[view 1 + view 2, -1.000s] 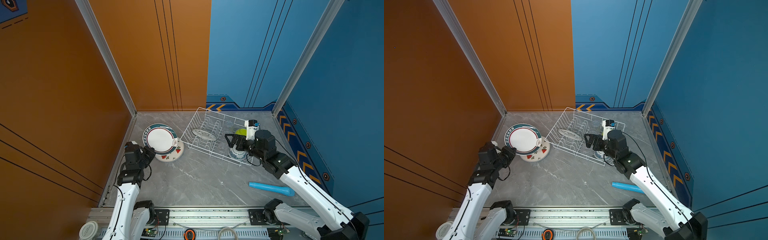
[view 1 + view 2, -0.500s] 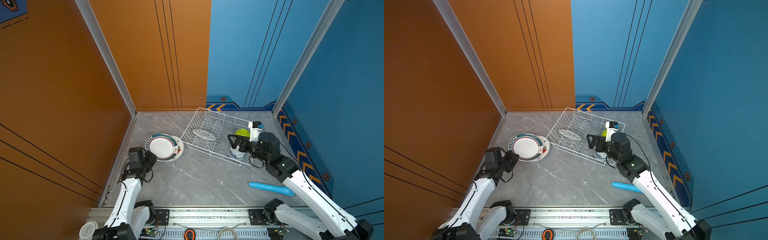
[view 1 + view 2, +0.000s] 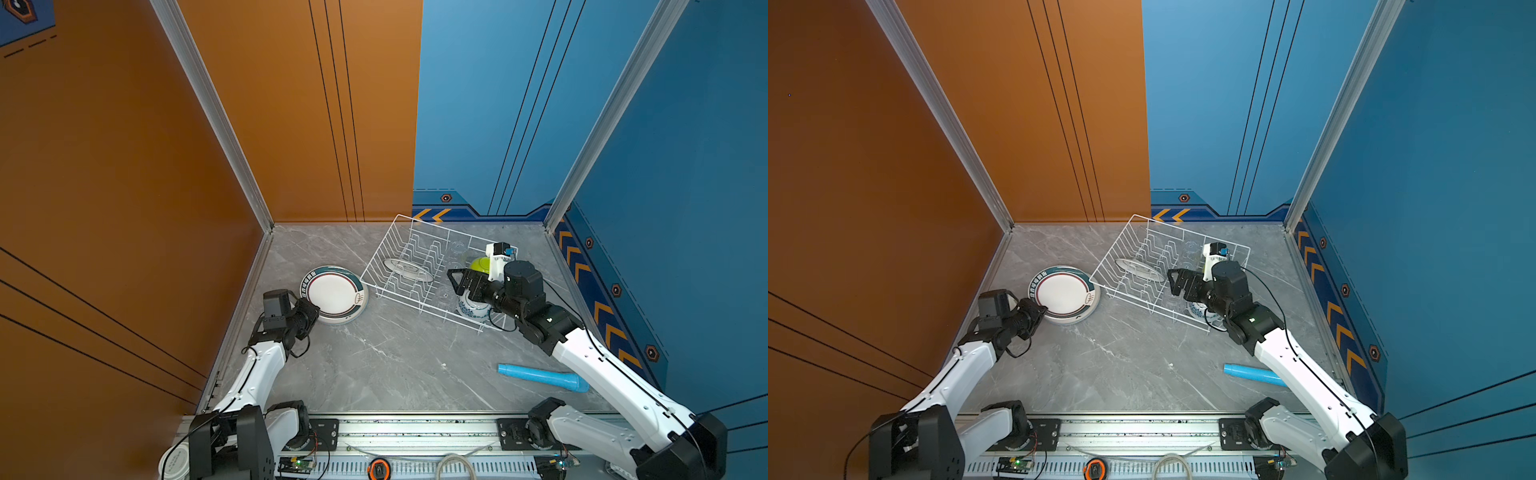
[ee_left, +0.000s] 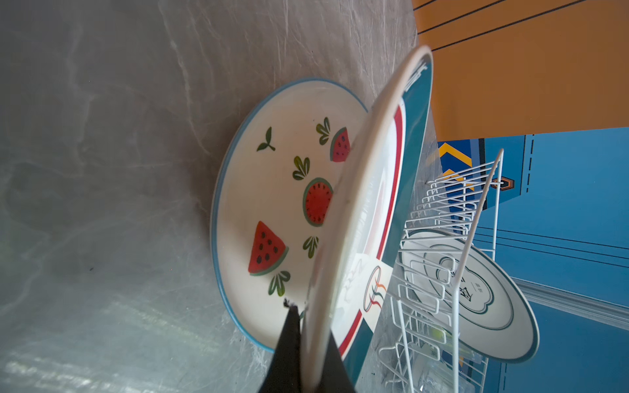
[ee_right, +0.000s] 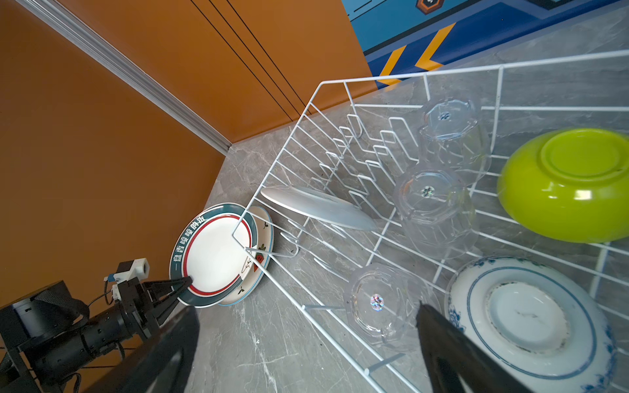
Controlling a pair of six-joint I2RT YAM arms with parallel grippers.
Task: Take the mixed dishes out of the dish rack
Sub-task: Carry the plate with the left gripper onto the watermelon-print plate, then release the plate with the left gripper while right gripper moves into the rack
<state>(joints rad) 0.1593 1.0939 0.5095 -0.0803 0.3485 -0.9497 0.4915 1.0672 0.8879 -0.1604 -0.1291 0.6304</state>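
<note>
Clamped narrowly on the near rim of the dark-rimmed plate [image 3: 334, 293], the left claw [image 3: 314, 312] is seen low over the table [image 3: 374, 365], to the left of the dish rack [image 3: 378, 249]. That plate is held tilted above the watermelon plate [image 4: 272, 204], which is laid flat on the table just beside the rack's left corner. Whether the two plates touch at the far edge cannot be told.

The right claw [image 5: 306, 308] is held with its jaws spread wide and nothing between them, above the rack's near right end.

Inside the rack, a white plate [image 5: 316, 206] is leaned across the zigzag dividers [image 5: 374, 149]. Three clear glass cups [image 5: 432, 200] are stood upside down in a row beside the dividers, the nearest one just below the right claw. The lime-green bowl [image 5: 571, 183] and the white-and-blue patterned bowl [image 5: 527, 320] are set upside down at the rack's right end, the patterned one nearer the robot.

A light blue tube [image 3: 540, 377] is laid on the table well apart from the rack.
</note>
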